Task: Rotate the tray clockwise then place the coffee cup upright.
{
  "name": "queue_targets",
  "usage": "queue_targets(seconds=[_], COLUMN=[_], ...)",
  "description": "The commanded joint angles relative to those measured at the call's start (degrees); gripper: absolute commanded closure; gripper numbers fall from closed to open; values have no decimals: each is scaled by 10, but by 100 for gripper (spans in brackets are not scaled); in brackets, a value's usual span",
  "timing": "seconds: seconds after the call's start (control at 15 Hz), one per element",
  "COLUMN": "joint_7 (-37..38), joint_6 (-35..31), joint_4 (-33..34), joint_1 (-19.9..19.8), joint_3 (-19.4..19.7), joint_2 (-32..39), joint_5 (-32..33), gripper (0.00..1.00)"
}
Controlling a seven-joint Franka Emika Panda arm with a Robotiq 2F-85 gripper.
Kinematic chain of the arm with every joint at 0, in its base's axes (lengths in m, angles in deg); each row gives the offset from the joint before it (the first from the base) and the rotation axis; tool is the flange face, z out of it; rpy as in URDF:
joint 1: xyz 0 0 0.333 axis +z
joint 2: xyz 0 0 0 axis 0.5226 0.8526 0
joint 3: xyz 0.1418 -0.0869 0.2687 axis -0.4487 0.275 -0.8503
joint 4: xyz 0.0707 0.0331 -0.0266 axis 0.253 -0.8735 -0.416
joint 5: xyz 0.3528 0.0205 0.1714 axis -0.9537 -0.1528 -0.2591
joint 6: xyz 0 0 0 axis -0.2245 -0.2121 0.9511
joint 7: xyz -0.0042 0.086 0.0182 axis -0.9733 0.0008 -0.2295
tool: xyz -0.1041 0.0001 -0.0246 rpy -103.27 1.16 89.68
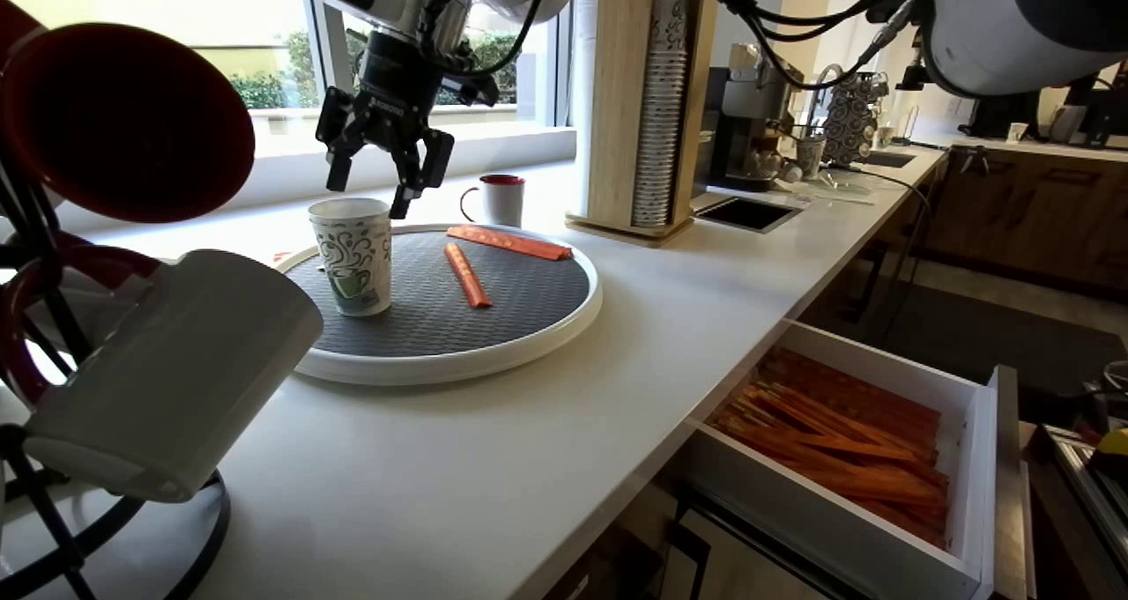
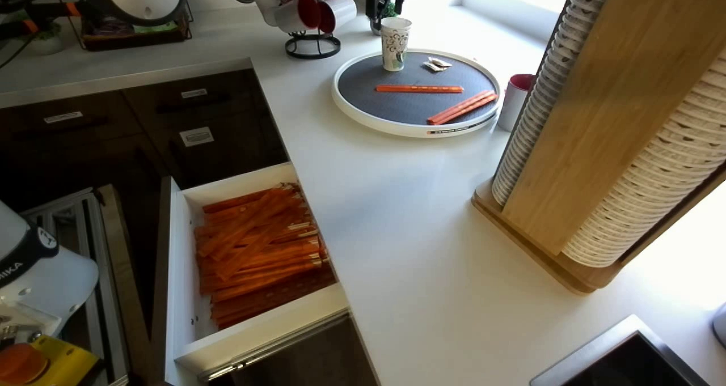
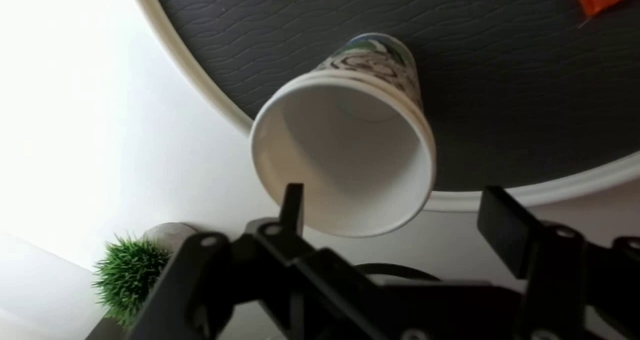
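The tray is a large round disc with a dark grey top and white rim (image 1: 493,366); it also shows in the other views (image 2: 391,126) (image 3: 200,88). The coffee cup (image 1: 354,261) is a white paper cup with a dark swirl print; I see no handle. It stands upright on the tray near its edge, in both exterior views (image 2: 395,46). In the wrist view I look into its open mouth (image 3: 345,150). My gripper (image 1: 374,181) is open and empty, just above the cup's rim. In the wrist view its fingers (image 3: 393,195) are spread, with the left one overlapping the rim.
Orange chopstick packets (image 2: 420,89) and small packets (image 2: 437,64) lie on the tray. A white mug with red inside (image 1: 502,199) stands beside the tray. A mug rack (image 2: 313,45), a wooden cup dispenser (image 1: 630,107), a small plant (image 3: 131,275) and an open drawer (image 1: 978,477) surround it.
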State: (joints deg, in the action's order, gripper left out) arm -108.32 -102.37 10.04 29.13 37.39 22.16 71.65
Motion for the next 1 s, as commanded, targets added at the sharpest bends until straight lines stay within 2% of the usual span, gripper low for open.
queue_targets(seconds=[0.0,0.2,0.4,0.67,0.93], joint_7=[115,221,312,407,491], joint_6=[20,52,53,41,41], joint_4=[27,30,-7,-102,-203], joint_1=[26,31,23,-5,-29], joint_3=[32,39,53,74,77], joint_2=[-25,-60,-116,-203,-268], joint_5=[21,11,13,1,-24], gripper=[0,0,0,0,0])
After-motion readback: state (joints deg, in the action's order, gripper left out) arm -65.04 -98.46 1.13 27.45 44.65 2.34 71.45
